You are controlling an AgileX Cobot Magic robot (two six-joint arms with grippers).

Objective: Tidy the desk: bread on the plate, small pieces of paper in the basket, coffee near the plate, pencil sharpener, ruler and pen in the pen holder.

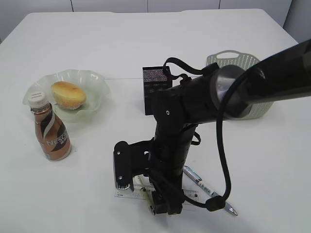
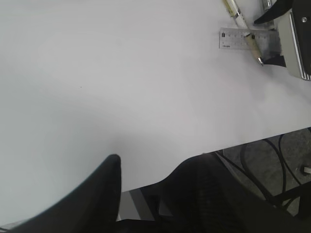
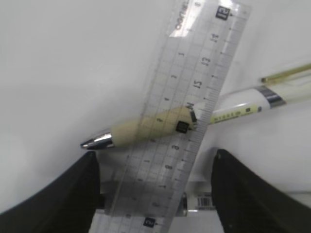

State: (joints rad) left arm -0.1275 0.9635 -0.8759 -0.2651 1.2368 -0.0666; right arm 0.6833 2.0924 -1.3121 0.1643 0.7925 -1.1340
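Right gripper (image 3: pixel 153 187) hangs wide open over ruler (image 3: pixel 182 111) and pen (image 3: pixel 160 127) at near edge, holding nothing. Done: bread (image 1: pixel 68 94) on plate (image 1: pixel 95 80), coffee (image 1: pixel 50 132) beside it. Left: ruler and pen into pen holder (image 1: pixel 154 87), far centre.

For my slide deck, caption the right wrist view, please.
Open right pincer poised over a clear plastic ruler lying across a cream pen on the white desk.
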